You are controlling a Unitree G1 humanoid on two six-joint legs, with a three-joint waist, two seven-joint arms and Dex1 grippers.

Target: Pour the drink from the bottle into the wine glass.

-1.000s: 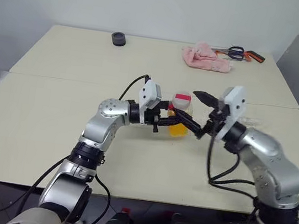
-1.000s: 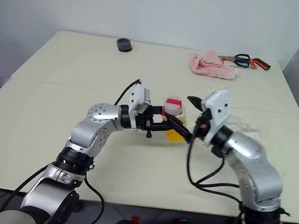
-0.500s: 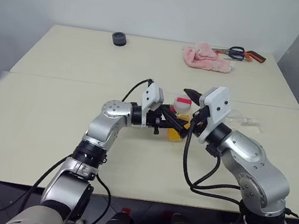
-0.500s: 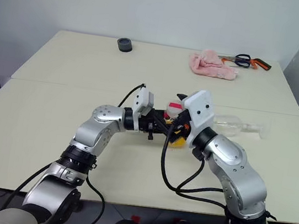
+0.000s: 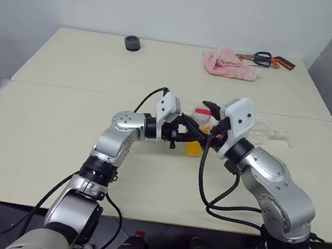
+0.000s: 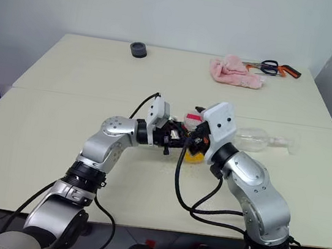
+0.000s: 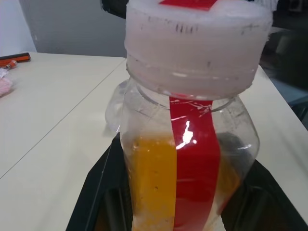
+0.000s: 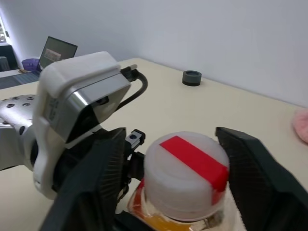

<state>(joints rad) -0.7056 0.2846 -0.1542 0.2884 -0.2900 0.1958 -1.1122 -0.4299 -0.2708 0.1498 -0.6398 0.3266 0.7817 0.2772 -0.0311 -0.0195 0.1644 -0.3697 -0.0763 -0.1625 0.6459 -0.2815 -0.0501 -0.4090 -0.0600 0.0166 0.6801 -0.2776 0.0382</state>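
While the left tool [image 5: 190,135] grips the body of the small clear plastic bottle [image 7: 187,144] with the red stripe and white-and-red cap [image 8: 186,166], holding it upright just above the cream counter [image 5: 58,140], the right tool [image 8: 183,159] brackets the cap, its two black fingers [image 8: 103,168] on either side with small gaps showing; bright orange drink [image 7: 149,183] fills the bottle's lower part; the clear stemmed wine glass [image 6: 263,140] lies on its side beyond the right arm.
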